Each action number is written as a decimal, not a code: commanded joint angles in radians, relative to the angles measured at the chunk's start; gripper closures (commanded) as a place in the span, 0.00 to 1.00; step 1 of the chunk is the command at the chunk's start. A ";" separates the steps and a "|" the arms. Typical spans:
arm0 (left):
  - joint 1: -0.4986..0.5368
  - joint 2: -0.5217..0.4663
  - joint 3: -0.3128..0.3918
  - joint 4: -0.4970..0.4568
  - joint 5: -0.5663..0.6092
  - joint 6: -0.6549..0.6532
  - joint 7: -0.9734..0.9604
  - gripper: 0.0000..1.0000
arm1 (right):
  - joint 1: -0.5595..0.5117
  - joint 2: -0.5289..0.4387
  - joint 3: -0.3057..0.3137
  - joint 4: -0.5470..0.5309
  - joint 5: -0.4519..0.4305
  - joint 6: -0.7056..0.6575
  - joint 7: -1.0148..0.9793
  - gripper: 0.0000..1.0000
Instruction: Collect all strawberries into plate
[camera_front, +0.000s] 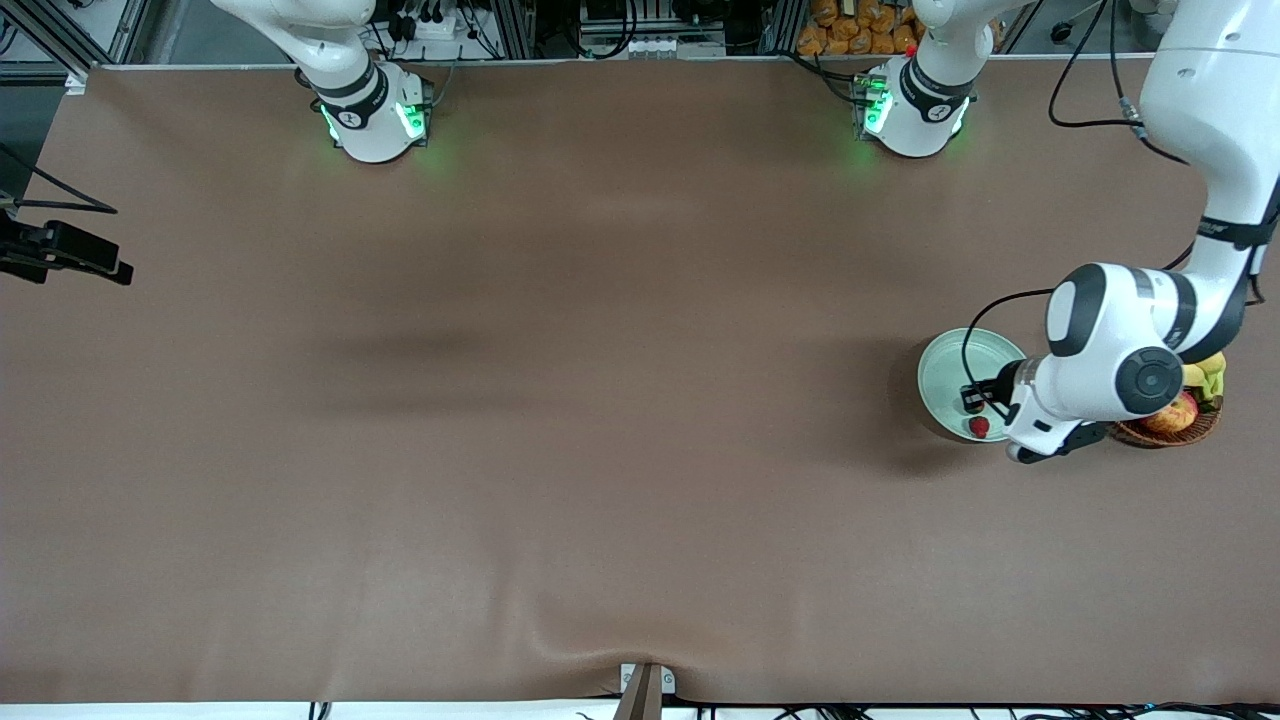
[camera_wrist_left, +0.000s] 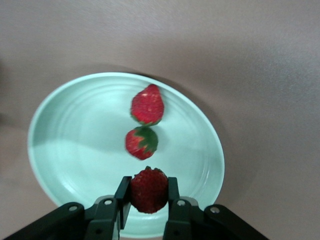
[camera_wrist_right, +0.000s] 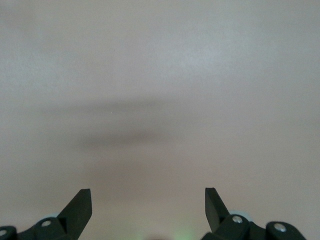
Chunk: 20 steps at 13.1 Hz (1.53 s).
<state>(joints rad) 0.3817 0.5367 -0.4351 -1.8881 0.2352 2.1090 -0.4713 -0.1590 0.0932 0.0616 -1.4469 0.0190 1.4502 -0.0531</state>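
Note:
The pale mint-green plate (camera_front: 948, 368) (camera_wrist_left: 75, 140) sits near the left arm's end of the table. Two strawberries lie on it, one (camera_wrist_left: 148, 105) beside the other (camera_wrist_left: 141, 142). My left gripper (camera_wrist_left: 148, 181) (camera_front: 975, 398) hangs just above the plate, shut on a third strawberry (camera_wrist_left: 149, 192) held between its fingers. The front view shows only one strawberry (camera_front: 979, 427), close to the plate's rim nearest the camera. My right gripper (camera_wrist_right: 148, 197) is open and empty over bare table; the right arm waits.
A brown wicker basket (camera_front: 1165, 434) holding an apple (camera_front: 1176, 412) and bananas (camera_front: 1208, 374) stands right beside the plate, partly hidden under the left arm. Brown cloth covers the rest of the table.

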 joint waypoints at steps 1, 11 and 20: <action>0.028 -0.027 -0.013 -0.031 0.013 0.028 0.016 0.00 | -0.011 0.005 0.014 0.011 -0.005 0.009 -0.005 0.00; 0.025 -0.256 -0.115 0.297 -0.005 -0.357 0.016 0.00 | -0.014 -0.001 0.014 0.011 -0.011 -0.004 -0.013 0.00; 0.025 -0.425 -0.162 0.471 -0.062 -0.560 0.016 0.00 | -0.004 -0.012 0.024 0.011 -0.025 -0.057 -0.007 0.00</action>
<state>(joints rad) 0.3966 0.1432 -0.5967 -1.4235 0.1917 1.5691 -0.4696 -0.1588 0.0893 0.0741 -1.4445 0.0121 1.4192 -0.0547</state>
